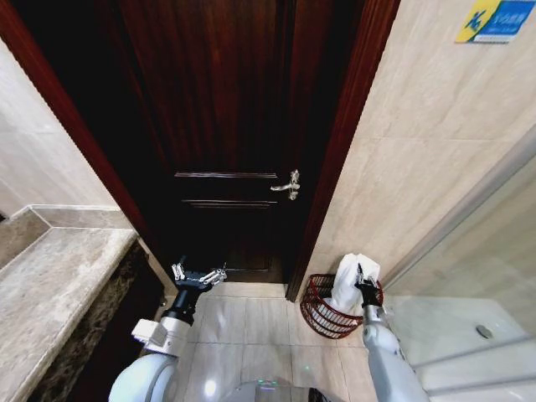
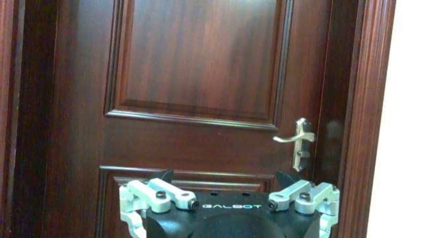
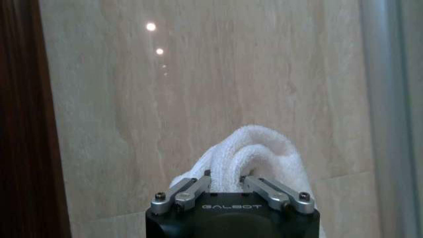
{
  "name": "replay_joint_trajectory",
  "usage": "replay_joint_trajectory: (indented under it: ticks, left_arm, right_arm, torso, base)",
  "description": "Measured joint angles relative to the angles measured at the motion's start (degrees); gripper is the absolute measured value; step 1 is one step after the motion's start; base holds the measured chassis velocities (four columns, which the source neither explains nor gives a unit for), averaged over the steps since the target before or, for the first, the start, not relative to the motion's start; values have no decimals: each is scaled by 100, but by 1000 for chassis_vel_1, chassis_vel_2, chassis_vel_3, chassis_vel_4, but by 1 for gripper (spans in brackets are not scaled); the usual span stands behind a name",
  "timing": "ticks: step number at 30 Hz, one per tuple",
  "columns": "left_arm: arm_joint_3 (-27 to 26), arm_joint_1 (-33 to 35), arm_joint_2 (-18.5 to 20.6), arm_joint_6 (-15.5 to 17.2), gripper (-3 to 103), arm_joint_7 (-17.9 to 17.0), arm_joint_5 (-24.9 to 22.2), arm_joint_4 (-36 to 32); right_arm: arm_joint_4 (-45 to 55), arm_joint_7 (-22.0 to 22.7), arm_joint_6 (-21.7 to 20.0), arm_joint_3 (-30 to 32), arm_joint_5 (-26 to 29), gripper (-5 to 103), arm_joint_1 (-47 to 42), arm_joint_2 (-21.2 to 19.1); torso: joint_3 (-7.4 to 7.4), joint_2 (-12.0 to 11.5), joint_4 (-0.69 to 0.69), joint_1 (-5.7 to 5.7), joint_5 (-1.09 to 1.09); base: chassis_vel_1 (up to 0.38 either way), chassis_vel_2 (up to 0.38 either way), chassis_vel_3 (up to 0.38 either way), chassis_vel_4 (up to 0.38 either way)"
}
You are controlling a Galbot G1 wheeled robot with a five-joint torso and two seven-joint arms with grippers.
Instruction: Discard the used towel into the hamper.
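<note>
- Now the hamper (image 1: 322,314), lower right of centre in the head view, holds the white towel's (image 1: 349,280) hanging end
- Right gripper (image 1: 365,287) clamped on the towel above it
- Left gripper (image 1: 199,275) spread apart, lower left of centre, facing the door (image 1: 226,126)

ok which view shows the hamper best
The head view: the hamper sits on the floor by the door frame, the towel in the right gripper hanging into it. The wrist views face door and wall.

The towel (image 1: 350,280) is white and looped in texture; the hamper (image 1: 316,311) is dark red-brown open wire. The door (image 1: 226,126) is deep reddish-brown wood with a silver handle (image 1: 289,186); the wall (image 1: 419,167) is beige tile.
</note>
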Motion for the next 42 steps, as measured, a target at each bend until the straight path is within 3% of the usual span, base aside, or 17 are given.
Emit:
replay_joint_trajectory:
  ticks: [12, 21, 24, 28, 41, 42]
  left_arm:
    - [0, 0, 0, 0, 100, 0, 0, 0]
    - [0, 0, 0, 0, 100, 0, 0, 0]
    - [0, 0, 0, 0, 100, 0, 0, 0]
    - [0, 0, 0, 0, 100, 0, 0, 0]
    - [0, 0, 0, 0, 100, 0, 0, 0]
    - [0, 0, 0, 0, 100, 0, 0, 0]
  right_arm:
    - [1894, 758, -25, 379, -651, 10, -1411, 565]
    - [1953, 784, -63, 395, -682, 10, -1448, 581]
    - [1736, 747, -756, 517, -698, 10, -1154, 411]
    - [1645, 716, -970, 542, -701, 10, -1062, 360]
    - [1623, 702, -983, 543, -700, 10, -1048, 353]
    - [1616, 702, -1130, 508, -636, 10, -1028, 306]
  torso:
    - [-1, 0, -2, -1, -2]
    - [0, 0, 1, 0, 1]
    - [0, 0, 2, 0, -2]
    - [1, -1, 1, 1, 1]
    - [1, -1, 0, 1, 0]
    - [0, -1, -2, 0, 1]
  base:
    - [0, 0, 0, 0]
    - [0, 0, 0, 0]
    - [0, 0, 0, 0]
    - [0, 0, 0, 0]
    - [0, 0, 0, 0]
    - [0, 0, 0, 0]
